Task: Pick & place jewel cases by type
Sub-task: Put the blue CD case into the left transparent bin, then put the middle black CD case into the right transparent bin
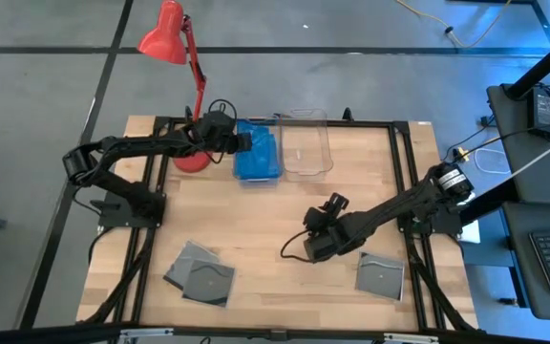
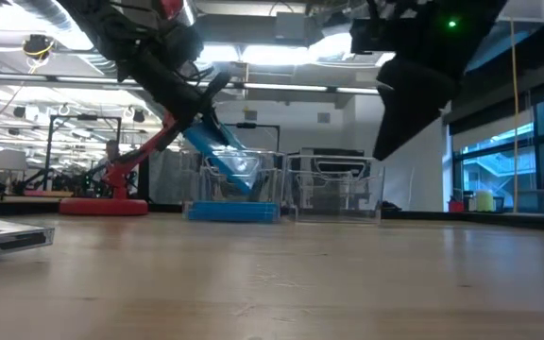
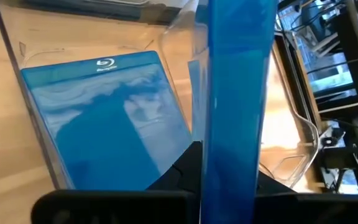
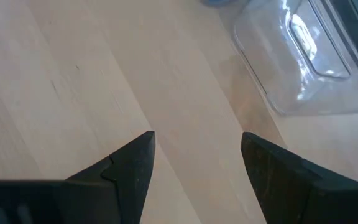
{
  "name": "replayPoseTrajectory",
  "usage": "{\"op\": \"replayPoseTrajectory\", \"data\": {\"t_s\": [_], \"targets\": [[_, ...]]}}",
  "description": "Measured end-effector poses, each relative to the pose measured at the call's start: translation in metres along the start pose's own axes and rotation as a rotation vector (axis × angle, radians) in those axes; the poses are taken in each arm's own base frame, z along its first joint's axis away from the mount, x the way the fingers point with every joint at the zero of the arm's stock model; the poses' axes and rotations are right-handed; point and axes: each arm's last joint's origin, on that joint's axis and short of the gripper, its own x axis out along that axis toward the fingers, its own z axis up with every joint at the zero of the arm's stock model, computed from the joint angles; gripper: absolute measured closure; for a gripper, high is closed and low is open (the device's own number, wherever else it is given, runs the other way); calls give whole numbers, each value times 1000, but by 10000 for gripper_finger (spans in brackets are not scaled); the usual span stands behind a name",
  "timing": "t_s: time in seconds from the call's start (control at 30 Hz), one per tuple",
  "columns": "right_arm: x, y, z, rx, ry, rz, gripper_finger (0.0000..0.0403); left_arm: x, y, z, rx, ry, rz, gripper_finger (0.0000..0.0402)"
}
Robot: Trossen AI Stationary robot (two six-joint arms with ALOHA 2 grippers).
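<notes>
My left gripper (image 1: pixel 242 141) is at the table's far side, over the left clear bin (image 1: pixel 277 177), and is shut on a bright blue jewel case (image 3: pixel 235 87). Another blue case (image 3: pixel 104 118) lies flat on that bin's floor. Two grey cases (image 1: pixel 200 277) lie overlapping near the table's near-left corner, and a third grey case (image 1: pixel 380 275) lies flat near the near-right corner. My right gripper (image 4: pixel 197 140) is open above bare tabletop right of centre (image 1: pixel 330 212), short of the second clear bin (image 4: pixel 303 56). My left gripper (image 3: pixel 229 171) pinches the blue case between its two fingers (image 3: pixel 182 171), which lie on the case's two flat faces at its upper end. The case slants down from the fingers (image 2: pixel 192 104), and its lower end (image 2: pixel 244 175) reaches inside the left bin, above the flat blue case there.
A red desk lamp (image 1: pixel 165 33) stands with its base (image 1: pixel 191 161) just left of the blue-filled bin. The second clear bin (image 1: pixel 306 153) stands beside it on the right. Bare wood lies across the table's middle (image 1: pixel 256 229). A black frame edges the table.
</notes>
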Motion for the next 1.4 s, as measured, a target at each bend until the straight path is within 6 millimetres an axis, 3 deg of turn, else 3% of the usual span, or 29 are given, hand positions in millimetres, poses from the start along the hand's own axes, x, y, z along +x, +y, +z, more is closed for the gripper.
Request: {"op": "replayPoseTrajectory", "data": {"t_s": [0.43, 0.93, 1.23, 1.4], "targets": [[8, -1, 15, -31, -50, 48, 160, 0, 0, 0, 44, -9, 2, 378], [12, -3, 19, -45, -27, 84, 160, 0, 1, 2, 19, 28, -30, 273], [12, -3, 19, -48, -25, 85, 160, -6, 3, 10, -6, 17, -53, 273], [12, -3, 19, -49, -23, 84, 160, -19, -3, 13, 1, -13, -93, 272]]}}
